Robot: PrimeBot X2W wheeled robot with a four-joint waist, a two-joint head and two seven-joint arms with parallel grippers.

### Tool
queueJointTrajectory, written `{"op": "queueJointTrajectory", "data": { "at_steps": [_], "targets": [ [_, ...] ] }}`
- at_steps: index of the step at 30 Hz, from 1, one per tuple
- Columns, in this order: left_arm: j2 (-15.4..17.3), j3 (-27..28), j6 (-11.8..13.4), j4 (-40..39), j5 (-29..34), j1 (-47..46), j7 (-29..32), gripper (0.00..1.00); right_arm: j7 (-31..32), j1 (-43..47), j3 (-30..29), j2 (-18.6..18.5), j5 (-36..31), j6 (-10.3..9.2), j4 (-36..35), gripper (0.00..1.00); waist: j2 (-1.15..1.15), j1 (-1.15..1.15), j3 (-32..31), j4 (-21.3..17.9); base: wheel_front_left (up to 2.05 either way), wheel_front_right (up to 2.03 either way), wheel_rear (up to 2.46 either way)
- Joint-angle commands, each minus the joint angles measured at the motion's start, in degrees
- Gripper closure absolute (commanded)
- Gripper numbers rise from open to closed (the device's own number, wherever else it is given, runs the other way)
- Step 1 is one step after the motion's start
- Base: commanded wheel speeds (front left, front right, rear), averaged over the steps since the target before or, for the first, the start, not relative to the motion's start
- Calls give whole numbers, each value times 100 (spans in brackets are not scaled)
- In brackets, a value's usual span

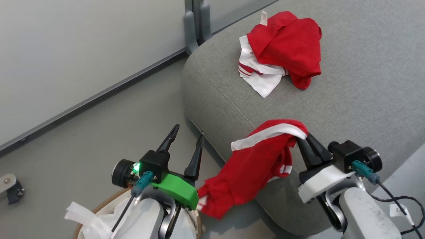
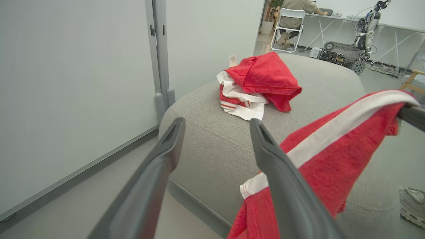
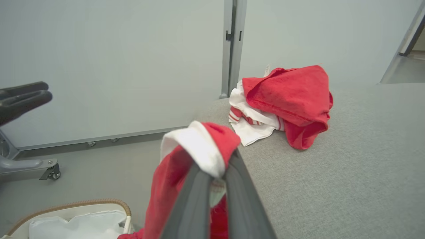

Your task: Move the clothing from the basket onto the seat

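The right pincer (image 1: 303, 136) is clamped on a red garment (image 1: 255, 162) by its white-striped edge. The right wrist view shows both fingers pressed together with the stripe folded over their tips. The cloth hangs from there past the front edge of the grey seat (image 1: 365, 83), and its lower end droops just beside the left arm's green housing. The left pincer (image 1: 188, 132) stands apart and empty, near the seat's corner and above the basket (image 1: 109, 199).

The head view shows little of the basket. The right wrist view shows its tan woven rim (image 3: 83, 203) and crumpled white liner (image 3: 76, 225). The left wrist view alone takes in the room behind: a person (image 2: 295, 10) on a white chair, a wheeled machine (image 2: 348, 49), and a shoe (image 2: 411, 205) on the floor.

Farther back on the seat lies a heap of clothing (image 1: 285, 43), with red fabric over white panels with red stripes and a white tag sticking up.
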Motion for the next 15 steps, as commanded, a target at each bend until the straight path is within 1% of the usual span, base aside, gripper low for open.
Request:
{"op": "queueJointTrajectory", "data": {
  "at_steps": [1, 4, 6, 11, 14, 15],
  "targets": [
    [34, -42, -41, 49, -28, -91, 3, 0, -3, -36, -119, -49, -75, -8, -162, 100, 0, 0, 208, -207, 0, 0, 0],
    [34, -159, -78, 115, -27, -165, 2, 0, -3, -298, -349, -229, -147, -8, -456, 100, 0, 0, 353, -226, 0, 0, 0],
    [34, -224, -92, 160, -17, -206, 2, 0, -3, -535, -452, -451, -206, -8, -620, 100, 0, 0, 466, -231, 0, 0, 0],
    [34, -323, -123, 168, 100, -320, 2, 0, -3, -1552, -604, -1212, -311, -8, -825, 100, 0, 0, 802, -222, 0, 0, 0],
    [34, -272, -135, 175, 204, -396, 2, 0, -2, -2348, -585, -1766, -577, -8, -796, 100, 0, 0, 1026, -211, 0, 0, 0],
    [34, -242, -142, 174, 267, -422, 2, 0, -2, -2641, -589, -1896, -618, -8, -710, 100, 0, 0, 1106, -207, 0, 0, 0]
  ]
}}
